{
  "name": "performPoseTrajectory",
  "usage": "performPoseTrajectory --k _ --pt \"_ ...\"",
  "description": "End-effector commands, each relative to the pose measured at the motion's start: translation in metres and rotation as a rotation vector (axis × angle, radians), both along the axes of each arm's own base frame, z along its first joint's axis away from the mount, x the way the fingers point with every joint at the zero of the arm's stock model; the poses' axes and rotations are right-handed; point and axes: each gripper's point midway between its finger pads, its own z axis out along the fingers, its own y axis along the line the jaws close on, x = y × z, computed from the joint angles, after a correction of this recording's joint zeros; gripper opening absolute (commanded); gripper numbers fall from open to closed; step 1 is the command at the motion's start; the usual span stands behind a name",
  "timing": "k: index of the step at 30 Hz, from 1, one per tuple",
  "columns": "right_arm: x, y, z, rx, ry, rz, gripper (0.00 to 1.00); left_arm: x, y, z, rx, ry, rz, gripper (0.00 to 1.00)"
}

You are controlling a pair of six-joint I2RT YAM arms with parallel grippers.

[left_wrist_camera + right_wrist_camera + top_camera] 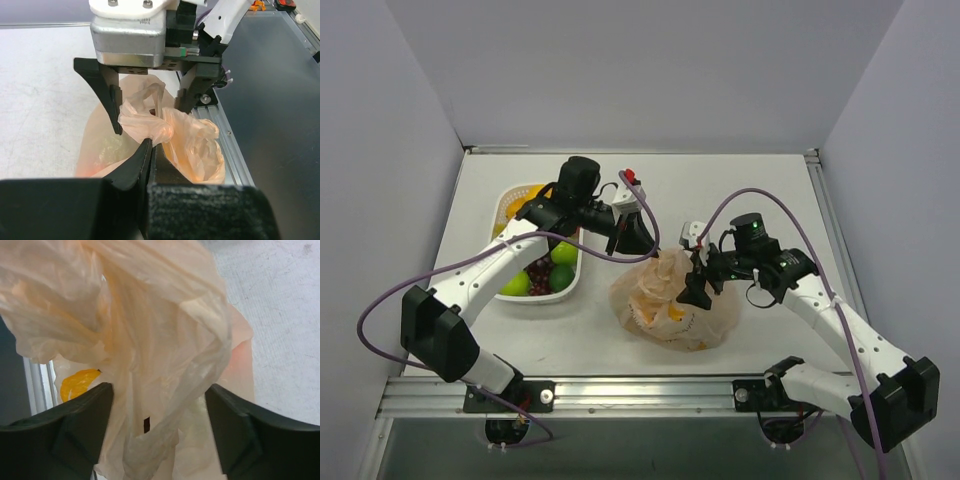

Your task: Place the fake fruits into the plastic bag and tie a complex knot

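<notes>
The pale orange plastic bag (670, 312) lies on the table between the arms, with yellow fruit (80, 383) showing through its film. My left gripper (151, 143) is shut on a bunched fold of the bag (150, 125) near its top; from above it sits at the bag's upper left (642, 243). My right gripper (696, 288) is open, its fingers (75, 425) on either side of the gathered upper film (160, 365) without pinching it. More fake fruits, green apples (516, 284) and purple grapes (538, 272), lie in the white basket (578, 272).
The white lattice basket stands left of the bag, under the left arm. A small red and white object (630, 180) is fixed to the left arm's wrist. The metal rail (650, 392) runs along the near edge.
</notes>
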Motion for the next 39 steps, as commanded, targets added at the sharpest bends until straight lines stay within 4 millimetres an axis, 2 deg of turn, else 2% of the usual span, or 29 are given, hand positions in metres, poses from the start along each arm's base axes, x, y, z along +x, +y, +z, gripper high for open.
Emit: performPoseTrajectory --k 1,3,4,9,15,17,19,21,23,26,27,28,30,31,32,33,37,39 --pt "0.000 0.010 0.031 0.093 -0.024 0.014 0.80 -0.001 0.000 0.017 -0.025 -0.055 0.004 0.00" --pt "-0.007 0.011 0.045 0.125 -0.025 0.014 0.96 0.000 -0.001 0.013 -0.018 -0.043 0.002 0.00" --pt "-0.008 0.011 0.049 0.131 -0.028 0.009 0.99 -0.001 -0.003 0.010 -0.018 -0.038 -0.001 0.00" --pt "-0.015 0.008 0.074 0.176 -0.066 -0.020 1.00 -0.003 -0.011 0.003 -0.023 -0.026 -0.003 0.00" --pt "0.002 0.014 0.108 0.227 -0.129 -0.097 0.99 0.001 -0.016 0.000 -0.019 -0.014 -0.002 0.00" --pt "0.002 0.020 0.111 0.237 -0.126 -0.087 0.95 0.002 -0.018 0.000 -0.017 -0.013 0.000 0.00" --pt "-0.003 0.028 0.115 0.247 -0.132 -0.045 0.88 0.003 -0.019 0.000 -0.013 -0.008 0.005 0.00" --pt "-0.009 0.033 0.111 0.248 -0.119 -0.011 0.85 0.005 -0.020 -0.002 -0.009 -0.006 0.007 0.00" --pt "-0.014 0.038 0.105 0.236 -0.124 0.022 0.77 0.005 -0.021 -0.003 -0.009 -0.002 0.002 0.00" --pt "-0.010 0.041 0.091 0.200 -0.138 0.028 0.69 0.006 -0.022 -0.003 -0.008 -0.005 0.003 0.00" --pt "-0.007 0.042 0.091 0.199 -0.151 0.026 0.64 0.005 -0.022 -0.002 -0.010 -0.006 0.001 0.00" --pt "-0.005 0.042 0.090 0.193 -0.157 0.023 0.47 0.005 -0.022 -0.003 -0.008 -0.003 0.000 0.00" --pt "-0.001 0.040 0.091 0.189 -0.172 0.012 0.33 0.005 -0.021 -0.003 -0.009 -0.011 0.001 0.00" --pt "0.000 0.038 0.095 0.191 -0.183 0.000 0.15 0.004 -0.019 -0.004 -0.005 -0.009 0.003 0.00" --pt "0.001 0.036 0.096 0.191 -0.189 -0.012 0.04 0.003 -0.017 -0.003 -0.005 -0.014 0.004 0.00" --pt "0.002 0.033 0.097 0.188 -0.188 -0.028 0.00 0.005 -0.015 -0.004 -0.004 -0.020 0.010 0.00" --pt "0.000 0.014 0.099 0.186 -0.183 -0.088 0.00 0.014 -0.005 -0.005 0.006 -0.012 0.049 0.00" --pt "-0.005 0.006 0.092 0.173 -0.155 -0.101 0.00 0.022 0.000 -0.004 0.009 -0.027 0.077 0.00"
